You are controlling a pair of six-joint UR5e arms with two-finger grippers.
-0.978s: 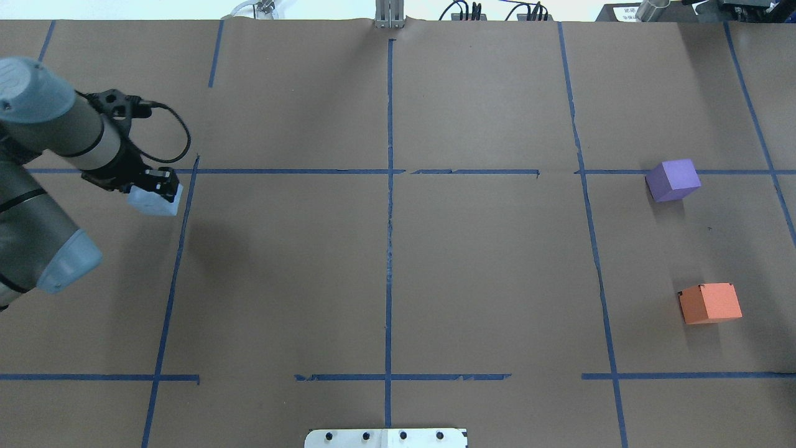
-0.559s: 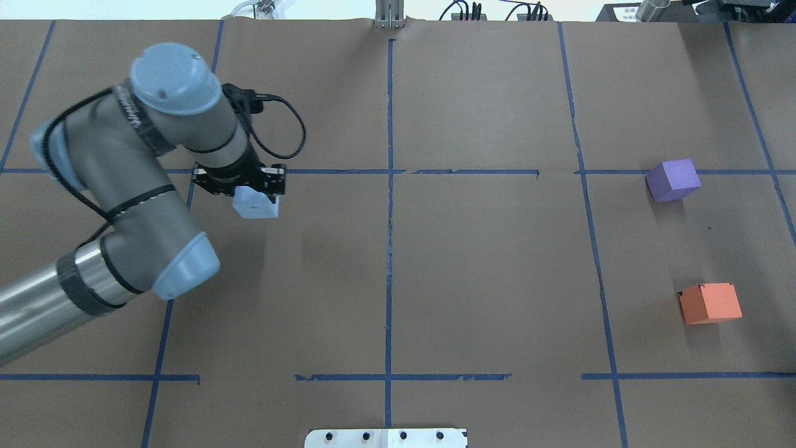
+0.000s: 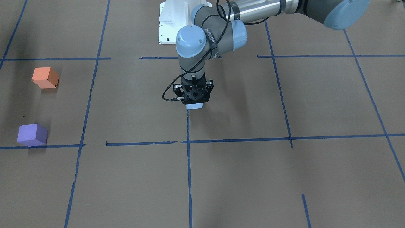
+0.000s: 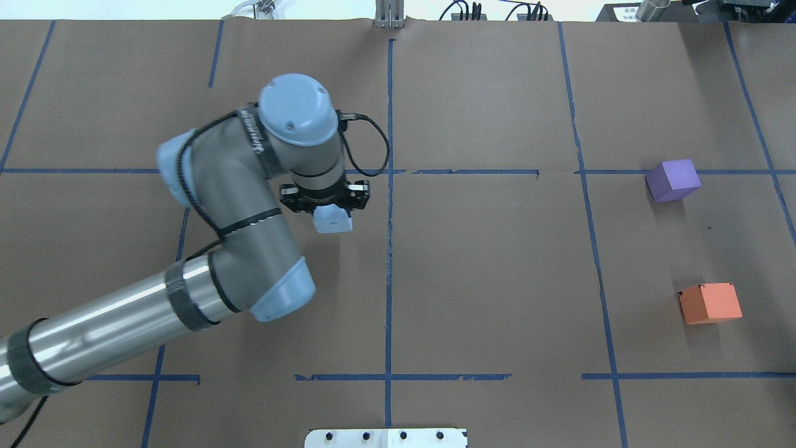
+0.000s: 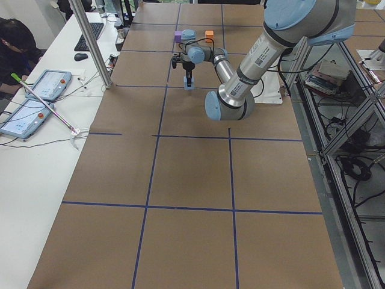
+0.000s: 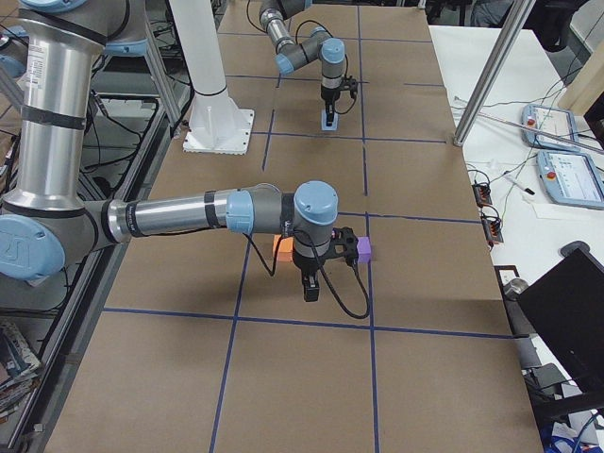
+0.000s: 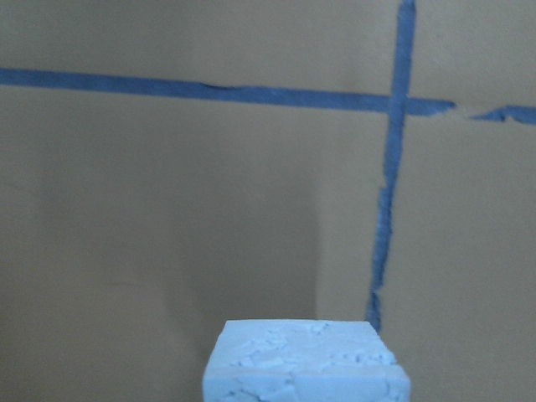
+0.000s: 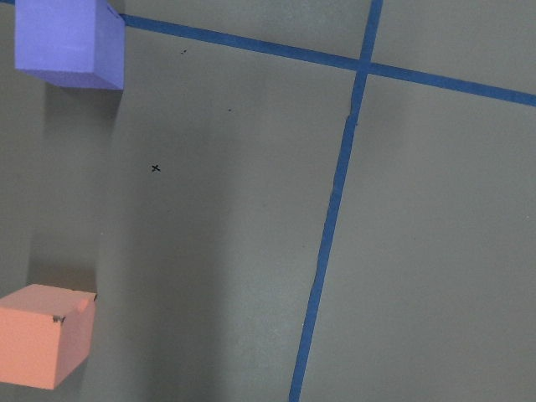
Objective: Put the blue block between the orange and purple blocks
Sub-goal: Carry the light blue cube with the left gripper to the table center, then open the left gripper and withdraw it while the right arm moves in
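My left gripper (image 4: 333, 214) is shut on the pale blue block (image 4: 334, 220) and holds it above the table, just left of the centre tape line. The block fills the bottom of the left wrist view (image 7: 306, 364) and shows under the gripper in the front view (image 3: 194, 106). The purple block (image 4: 673, 180) and the orange block (image 4: 710, 303) sit apart on the table at the far right, purple farther from me. Both show in the right wrist view, purple (image 8: 67, 42) and orange (image 8: 42, 335). My right gripper (image 6: 310, 293) hangs above these blocks; it is empty, but I cannot tell whether it is open or closed.
Brown paper with a grid of blue tape lines (image 4: 389, 249) covers the table. The robot's white base plate (image 4: 385, 438) is at the near edge. A metal pole (image 5: 90, 42) and tablets (image 5: 30, 102) stand on the side bench.
My left arm has swept to the right with the blue block, from the table's far left to just left of the centre line. The purple and orange blocks have not moved.
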